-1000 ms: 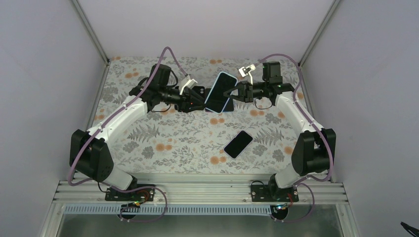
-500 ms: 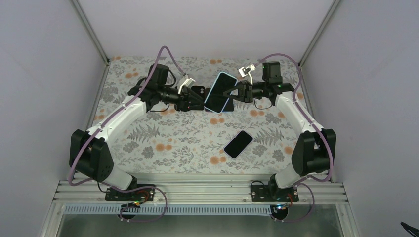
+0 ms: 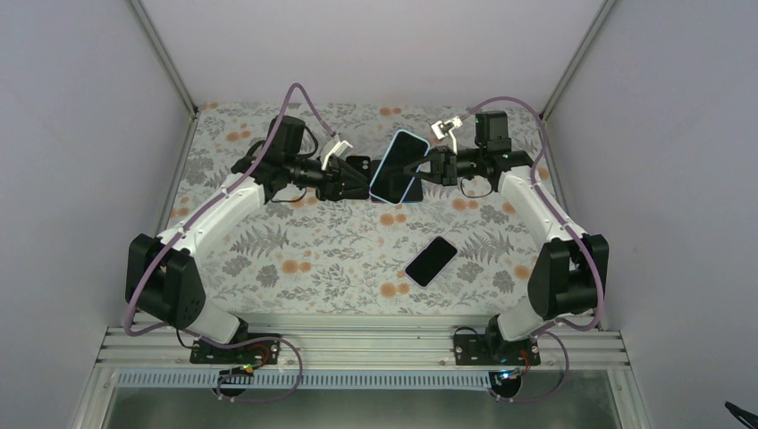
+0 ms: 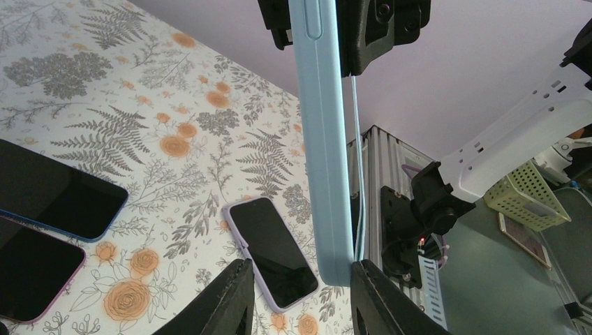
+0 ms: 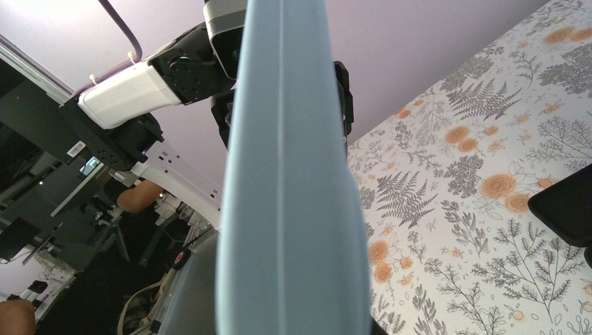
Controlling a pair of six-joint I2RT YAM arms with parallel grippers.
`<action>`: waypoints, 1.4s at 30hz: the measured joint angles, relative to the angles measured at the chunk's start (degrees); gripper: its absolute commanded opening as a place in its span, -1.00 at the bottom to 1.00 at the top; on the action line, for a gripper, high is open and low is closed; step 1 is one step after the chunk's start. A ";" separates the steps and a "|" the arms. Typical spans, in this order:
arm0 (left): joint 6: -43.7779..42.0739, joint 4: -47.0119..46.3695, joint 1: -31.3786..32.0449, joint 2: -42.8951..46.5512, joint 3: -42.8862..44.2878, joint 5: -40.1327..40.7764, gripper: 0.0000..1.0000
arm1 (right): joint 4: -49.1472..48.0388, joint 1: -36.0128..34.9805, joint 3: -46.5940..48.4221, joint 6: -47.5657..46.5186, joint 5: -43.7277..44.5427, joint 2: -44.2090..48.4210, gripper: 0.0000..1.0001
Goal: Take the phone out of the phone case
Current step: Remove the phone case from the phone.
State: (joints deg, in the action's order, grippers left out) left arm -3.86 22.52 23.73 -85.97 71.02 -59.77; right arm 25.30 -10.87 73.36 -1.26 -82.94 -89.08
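Nearest the arm bases, a loose dark phone (image 3: 431, 260) lay flat on the flowered table (image 3: 295, 250), apart from the work; it played no part that I could see.

Farther back, the phone case (image 4: 322, 139), pale blue, was lifted off the table and stood on edge between the two arms; the phone (image 3: 396, 170) sat inside it, its dark face framed by the blue rim all round.

The right gripper (image 3: 416, 167) was clamped on the case from both sides; the left gripper (image 3: 361, 175) had its fingers spread with the case's end between them, one finger close against it, gripping nothing.

So, as I judged it, only the lifting was done; prising the case off and drawing the phone free were yet to come.
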 measured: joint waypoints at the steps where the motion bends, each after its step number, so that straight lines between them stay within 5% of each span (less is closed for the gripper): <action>1: 0.02 -0.04 0.00 0.00 -0.02 0.00 -0.30 | 0.02 -0.02 0.00 0.00 0.07 0.00 -0.92; 18: 0.02 -1.75 -0.44 1.05 -2.01 -6.62 -0.18 | 0.09 -1.14 0.90 0.22 -1.84 0.15 -0.92; 42: 0.72 -2.71 -0.37 1.14 -2.40 -6.40 -0.45 | 0.09 -1.11 1.29 -0.02 -0.90 0.74 -0.92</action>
State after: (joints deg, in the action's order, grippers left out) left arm -3.14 19.81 23.35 -84.84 68.62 -66.17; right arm 25.39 -11.99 74.65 -1.28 -83.83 -88.33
